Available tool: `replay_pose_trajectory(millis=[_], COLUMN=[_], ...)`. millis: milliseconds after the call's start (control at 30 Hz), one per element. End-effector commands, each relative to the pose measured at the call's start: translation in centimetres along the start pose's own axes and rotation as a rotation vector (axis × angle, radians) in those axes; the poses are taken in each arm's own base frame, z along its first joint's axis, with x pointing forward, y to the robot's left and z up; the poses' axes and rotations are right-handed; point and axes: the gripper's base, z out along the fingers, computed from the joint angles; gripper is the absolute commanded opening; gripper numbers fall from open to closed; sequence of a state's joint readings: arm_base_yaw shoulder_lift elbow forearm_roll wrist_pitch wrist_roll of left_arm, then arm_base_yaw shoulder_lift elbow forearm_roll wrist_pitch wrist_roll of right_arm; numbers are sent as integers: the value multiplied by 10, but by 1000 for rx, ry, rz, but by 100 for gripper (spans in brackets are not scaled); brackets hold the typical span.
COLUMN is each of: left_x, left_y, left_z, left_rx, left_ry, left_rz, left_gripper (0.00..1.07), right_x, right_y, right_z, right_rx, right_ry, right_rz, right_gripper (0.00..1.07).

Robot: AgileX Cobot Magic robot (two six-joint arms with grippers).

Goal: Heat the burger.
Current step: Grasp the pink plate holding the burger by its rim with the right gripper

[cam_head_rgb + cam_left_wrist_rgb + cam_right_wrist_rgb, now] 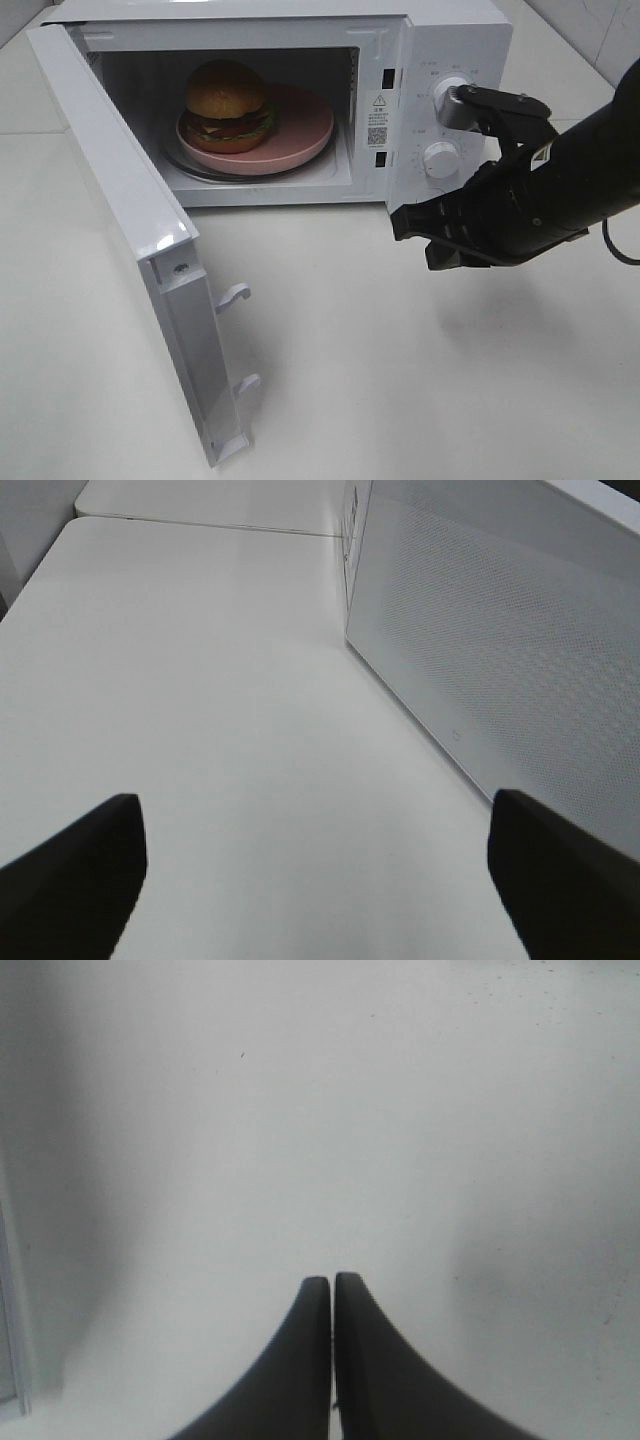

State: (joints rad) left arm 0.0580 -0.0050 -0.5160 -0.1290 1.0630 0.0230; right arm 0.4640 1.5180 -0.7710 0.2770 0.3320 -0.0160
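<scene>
Burger (pixel 226 100) sits on a pink plate (pixel 305 140) inside the microwave (pixel 470 40), placed for heating; the microwave's door (pixel 120 190) stands wide open, so closing it is probably next; right gripper (pixel 398 226), jaws pressed together and empty, hovers before the microwave's control panel, below its dials (pixel 441 158); left gripper (pixel 315 820), jaws spread wide, holding nothing, hangs beside a perforated microwave panel, perhaps the door's outer face.

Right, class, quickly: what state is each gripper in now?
The black left gripper: open, holding nothing.
The black right gripper: shut, holding nothing.
</scene>
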Motion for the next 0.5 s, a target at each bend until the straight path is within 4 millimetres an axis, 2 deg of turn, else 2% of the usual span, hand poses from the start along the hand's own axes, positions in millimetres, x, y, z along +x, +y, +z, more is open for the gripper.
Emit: replay_pose_trajectory(millis=[33, 167, 233, 267, 300, 367, 433, 500], left_x=[1, 1, 1, 1, 1, 1, 1, 1], left_y=[0, 0, 0, 0, 0, 0, 0, 0], left_z=[-1, -1, -1, -1, -1, -1, -1, -1], left_rx=[5, 5, 5, 5, 5, 5, 5, 5], left_ry=[1, 1, 1, 1, 1, 1, 1, 1], left_rz=[-1, -1, -1, -1, -1, -1, -1, -1], left_gripper=[85, 85, 85, 85, 85, 85, 85, 85], right_x=[-4, -7, -11, -11, -13, -13, -16, -17], right_y=[5, 7, 10, 10, 10, 10, 7, 7], right_z=[-7, -10, -14, -14, -16, -17, -18, -18], right_rx=[-15, -32, -50, -50, -55, -56, -37, -36], right_ry=[48, 85, 108, 108, 121, 129, 133, 133], right_rz=[-189, -325, -477, -477, -607, -663, -916, -969], right_gripper=[1, 1, 2, 2, 2, 2, 4, 4])
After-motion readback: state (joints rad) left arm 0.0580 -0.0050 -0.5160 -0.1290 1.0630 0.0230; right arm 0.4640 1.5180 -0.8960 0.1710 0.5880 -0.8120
